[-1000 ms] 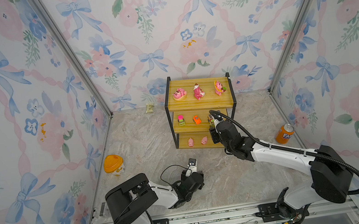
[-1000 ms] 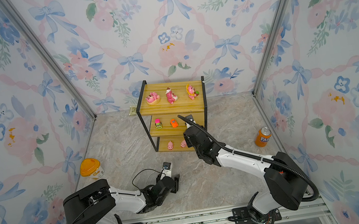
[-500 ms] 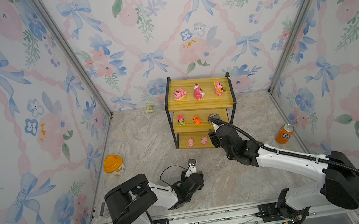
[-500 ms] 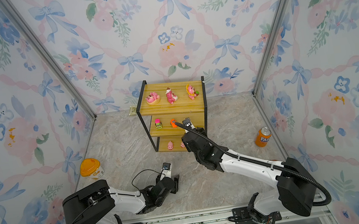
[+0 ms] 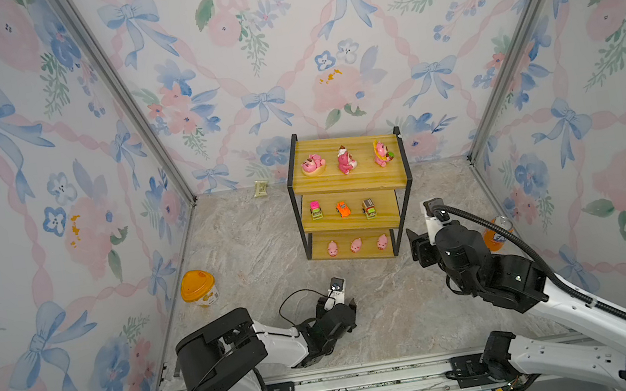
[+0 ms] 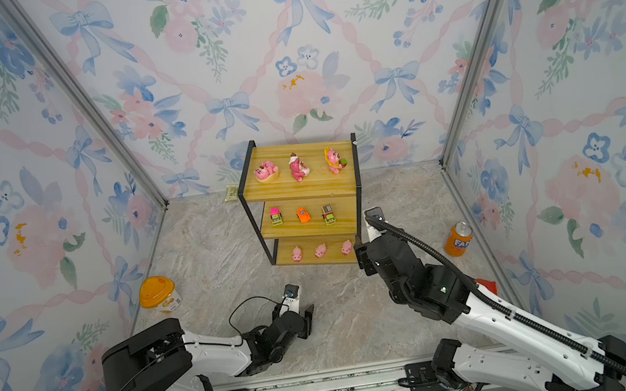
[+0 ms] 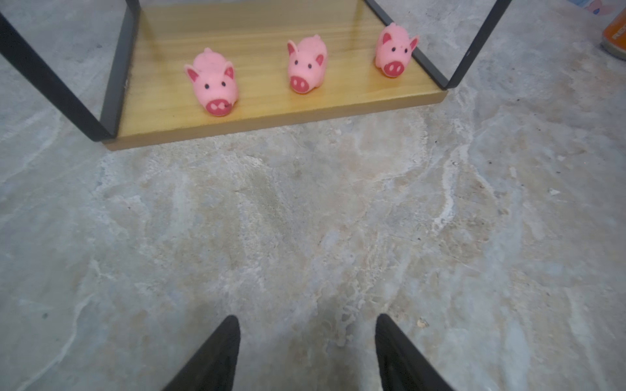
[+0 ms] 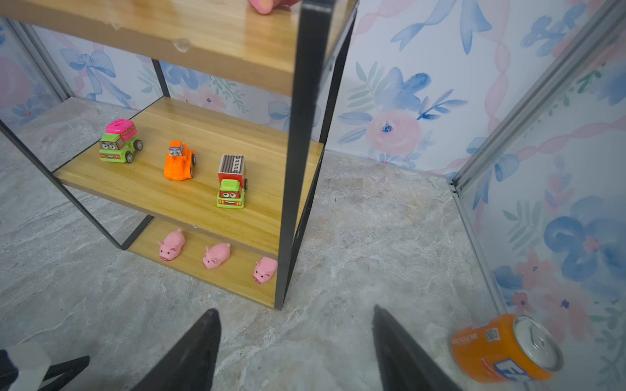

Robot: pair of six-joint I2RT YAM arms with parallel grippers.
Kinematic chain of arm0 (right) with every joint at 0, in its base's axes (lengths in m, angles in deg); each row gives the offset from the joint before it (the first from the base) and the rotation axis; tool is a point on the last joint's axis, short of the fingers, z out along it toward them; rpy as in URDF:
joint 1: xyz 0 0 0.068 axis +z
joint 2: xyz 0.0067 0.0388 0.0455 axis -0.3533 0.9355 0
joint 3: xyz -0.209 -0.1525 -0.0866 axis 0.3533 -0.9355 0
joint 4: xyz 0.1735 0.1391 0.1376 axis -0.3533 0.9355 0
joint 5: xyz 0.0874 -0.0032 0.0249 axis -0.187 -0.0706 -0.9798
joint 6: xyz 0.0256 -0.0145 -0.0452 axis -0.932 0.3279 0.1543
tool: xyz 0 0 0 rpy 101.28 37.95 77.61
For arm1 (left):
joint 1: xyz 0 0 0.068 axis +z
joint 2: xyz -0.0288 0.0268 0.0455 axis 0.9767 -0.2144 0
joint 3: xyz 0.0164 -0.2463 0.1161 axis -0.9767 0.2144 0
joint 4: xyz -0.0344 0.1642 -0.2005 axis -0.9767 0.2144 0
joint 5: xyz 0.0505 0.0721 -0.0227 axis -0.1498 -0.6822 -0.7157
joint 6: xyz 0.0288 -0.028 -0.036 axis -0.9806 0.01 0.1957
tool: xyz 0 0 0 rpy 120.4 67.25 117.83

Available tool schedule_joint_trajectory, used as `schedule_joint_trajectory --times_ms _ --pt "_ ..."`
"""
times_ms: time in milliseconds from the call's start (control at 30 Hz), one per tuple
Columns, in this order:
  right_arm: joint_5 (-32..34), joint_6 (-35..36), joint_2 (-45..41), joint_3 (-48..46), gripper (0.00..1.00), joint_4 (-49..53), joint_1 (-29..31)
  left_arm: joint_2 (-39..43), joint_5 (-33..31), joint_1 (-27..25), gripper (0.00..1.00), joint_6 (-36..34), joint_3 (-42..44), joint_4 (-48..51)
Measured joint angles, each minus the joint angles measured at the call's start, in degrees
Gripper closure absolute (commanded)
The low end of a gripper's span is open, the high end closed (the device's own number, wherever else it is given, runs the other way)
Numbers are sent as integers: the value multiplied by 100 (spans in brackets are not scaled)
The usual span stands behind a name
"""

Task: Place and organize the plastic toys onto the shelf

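All nine plastic toys [image 5: 343, 209] on shelf [image 5: 344, 194] — figurines [image 5: 344, 160] top, cars [image 8: 179, 160] middle, pigs [image 7: 306, 66] bottom. Left tool [image 7: 306, 318] spread, empty, low over tabletop [image 7: 305, 220]. Right tool [image 8: 294, 315] spread, empty, just beside shelf's front right post — careless swing could knock frame, topple upright figurines; soda can [image 6: 458, 240] near too.

Orange can [image 6: 458, 240], lidded tub [image 6: 159, 295] (well apart).

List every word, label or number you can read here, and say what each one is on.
"FAN", the rest hidden round the curve: on the soda can, in a top view.
"RECYCLE ME", in small print beside a square code: on the same can, in the right wrist view.
Label on the tub: too small to read.
Print on the packet by the back wall: too small to read.
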Motion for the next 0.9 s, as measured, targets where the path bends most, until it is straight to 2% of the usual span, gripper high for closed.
schedule_joint_trajectory --times_ms 267,400,500,533,567,600,900 --pt "90 -354 -1132 -767 23 50 -1394 835 -551 -20 30 -601 0 24" --pt "22 -334 -1252 -1263 15 -177 -1952 1244 -981 0 29 -874 -2 118" --pt "-116 -177 -1130 -1611 12 -485 -2166 1445 -1255 96 27 -1001 -2 258" --pt "-149 -105 -1027 -1696 12 -608 -2214 1510 -1346 146 24 -1045 0 306" --pt "-181 -42 -920 -1749 12 -713 -2251 1567 -1432 199 15 -1080 4 328" --pt "-212 44 -780 -1803 11 -876 -2306 1646 -1528 271 2 -1145 15 350" --pt "-636 844 122 -2717 10 -3091 -3034 2675 -1818 1320 2 -1718 363 404"
